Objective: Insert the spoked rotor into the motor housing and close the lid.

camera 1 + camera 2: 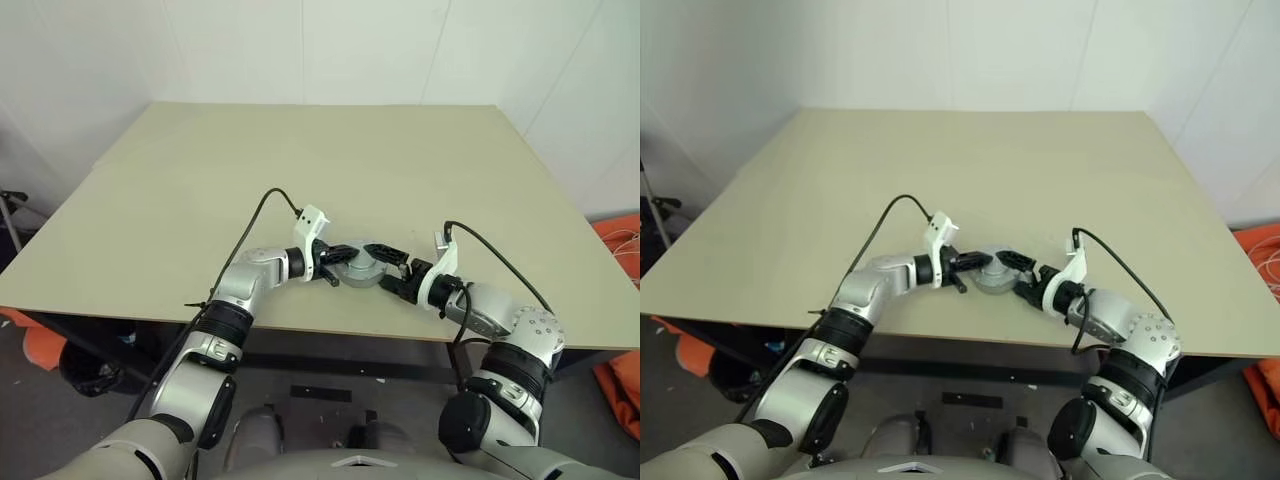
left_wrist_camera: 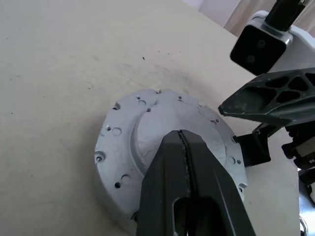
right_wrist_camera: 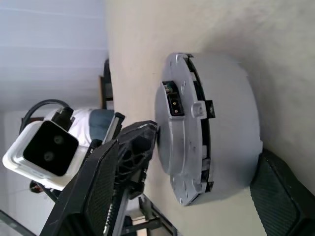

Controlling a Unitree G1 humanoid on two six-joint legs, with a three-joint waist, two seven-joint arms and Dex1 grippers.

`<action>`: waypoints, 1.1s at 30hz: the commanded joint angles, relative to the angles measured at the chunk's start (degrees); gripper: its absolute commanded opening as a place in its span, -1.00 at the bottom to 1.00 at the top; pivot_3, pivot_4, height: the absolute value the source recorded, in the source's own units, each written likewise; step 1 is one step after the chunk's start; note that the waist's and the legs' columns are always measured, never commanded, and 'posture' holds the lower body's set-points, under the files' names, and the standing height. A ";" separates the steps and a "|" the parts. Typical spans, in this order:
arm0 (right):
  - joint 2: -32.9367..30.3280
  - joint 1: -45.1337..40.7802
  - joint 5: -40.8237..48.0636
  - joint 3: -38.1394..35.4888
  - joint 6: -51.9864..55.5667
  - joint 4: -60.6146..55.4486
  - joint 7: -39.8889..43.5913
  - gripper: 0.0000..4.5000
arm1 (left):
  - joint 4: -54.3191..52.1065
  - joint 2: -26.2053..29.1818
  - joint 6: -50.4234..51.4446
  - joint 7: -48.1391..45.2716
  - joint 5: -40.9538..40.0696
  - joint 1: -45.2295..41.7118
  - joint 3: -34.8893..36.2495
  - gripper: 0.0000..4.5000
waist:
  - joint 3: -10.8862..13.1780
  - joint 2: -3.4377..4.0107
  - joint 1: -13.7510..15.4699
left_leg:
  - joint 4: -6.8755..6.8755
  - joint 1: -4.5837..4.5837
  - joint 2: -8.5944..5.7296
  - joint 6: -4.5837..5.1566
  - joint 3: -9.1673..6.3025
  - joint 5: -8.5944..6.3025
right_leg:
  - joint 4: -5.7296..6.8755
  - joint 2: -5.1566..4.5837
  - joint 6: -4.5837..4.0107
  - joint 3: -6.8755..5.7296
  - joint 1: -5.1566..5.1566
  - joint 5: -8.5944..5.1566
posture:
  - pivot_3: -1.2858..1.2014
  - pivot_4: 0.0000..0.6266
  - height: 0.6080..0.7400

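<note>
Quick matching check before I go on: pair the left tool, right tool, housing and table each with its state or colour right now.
Column A
1. left tool
2. right tool
3. housing
4. table

Column B
a. open, a finger on either side of the housing
b. beige
c. shut, tips at the housing's top face
d. grey and round, between the two tools

Pairs: 1-c, 2-a, 3-d, 4-b
</note>
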 commanded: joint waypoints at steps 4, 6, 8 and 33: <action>0.53 -2.04 8.57 3.45 -3.83 -1.47 -3.10 0.99 | -0.18 -0.07 1.03 0.13 0.30 0.46 -0.87 -1.00 | 0.00 0.00 -0.02 | -0.06 -0.02 -0.01 0.00 0.00 0.00 | 0.00 0.01 -0.12 0.00 -0.06 0.03 | 0.03 -1.00 1.00; 0.23 -1.65 9.70 4.51 -4.86 -1.69 -3.98 0.99 | -0.18 -0.11 1.00 0.17 0.31 0.49 -0.86 -1.00 | 0.00 0.00 -0.02 | -0.08 -0.03 -0.01 0.00 0.00 0.00 | 0.00 0.02 -0.15 0.00 -0.08 0.02 | 0.03 -1.00 1.00; -0.57 -1.14 10.53 5.68 -5.52 -1.83 -4.61 0.99 | -0.14 -0.13 0.94 0.15 0.37 0.52 -0.90 -1.00 | 0.00 0.00 -0.01 | -0.10 -0.05 -0.01 0.00 0.00 0.00 | 0.01 0.02 -0.15 0.00 -0.10 0.01 | 0.03 -1.00 1.00; -11.67 7.98 32.23 23.77 -18.12 -4.38 -9.85 -0.14 | 0.07 0.02 0.81 -0.36 0.54 0.50 -0.91 -1.00 | 0.00 0.00 0.17 | -0.10 -0.14 -0.06 0.03 -0.02 -0.02 | 0.00 0.00 0.09 0.00 -0.12 0.08 | 0.03 -1.00 1.00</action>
